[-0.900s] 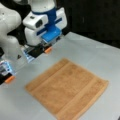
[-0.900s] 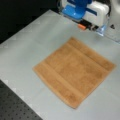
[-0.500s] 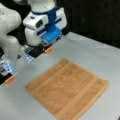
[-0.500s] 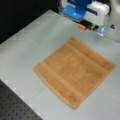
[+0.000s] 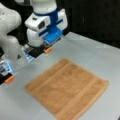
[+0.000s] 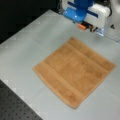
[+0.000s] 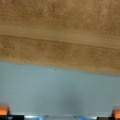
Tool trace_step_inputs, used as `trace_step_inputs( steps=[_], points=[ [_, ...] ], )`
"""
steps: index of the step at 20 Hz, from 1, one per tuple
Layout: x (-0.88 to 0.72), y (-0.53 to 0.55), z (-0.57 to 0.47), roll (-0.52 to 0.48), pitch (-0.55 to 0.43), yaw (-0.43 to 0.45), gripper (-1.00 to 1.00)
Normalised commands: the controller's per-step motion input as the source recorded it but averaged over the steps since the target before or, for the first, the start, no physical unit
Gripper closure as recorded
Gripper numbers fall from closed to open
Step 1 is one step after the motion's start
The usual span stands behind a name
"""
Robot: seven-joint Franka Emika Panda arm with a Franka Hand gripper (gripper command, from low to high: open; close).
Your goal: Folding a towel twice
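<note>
The orange-brown towel (image 5: 67, 87) lies flat and unfolded on the grey table in both front views (image 6: 75, 72), with a woven band near two opposite edges. My gripper (image 5: 28, 65) hovers over bare table just beyond the towel's far edge (image 6: 91, 28). Its orange-tipped fingers (image 5: 47, 50) are spread wide, with nothing between them. In the wrist view the towel (image 7: 60, 30) fills the upper half, with one band and its edge showing. The orange fingertips (image 7: 3, 110) sit in the bottom corners above the table.
The grey table (image 6: 30, 42) stretches around the towel on all sides. A dark perforated surface (image 6: 15, 107) borders the table at a front view's bottom left. The white arm (image 5: 10, 30) stands at a front view's left.
</note>
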Motion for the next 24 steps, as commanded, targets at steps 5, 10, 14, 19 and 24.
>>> trace_step_inputs(
  steps=[5,10,14,19,24],
  points=[
    [0.5,0.19,0.18,-0.011,0.305,-0.19,-1.0],
    [0.6,0.3,0.11,0.003,0.263,-0.301,-1.0],
    [0.6,0.36,0.07,0.033,0.257,-0.339,-1.0],
    [0.5,0.26,0.07,-0.018,0.228,-0.338,-1.0],
    [0.48,0.21,-0.01,-0.02,0.215,-0.264,-1.0]
  ],
)
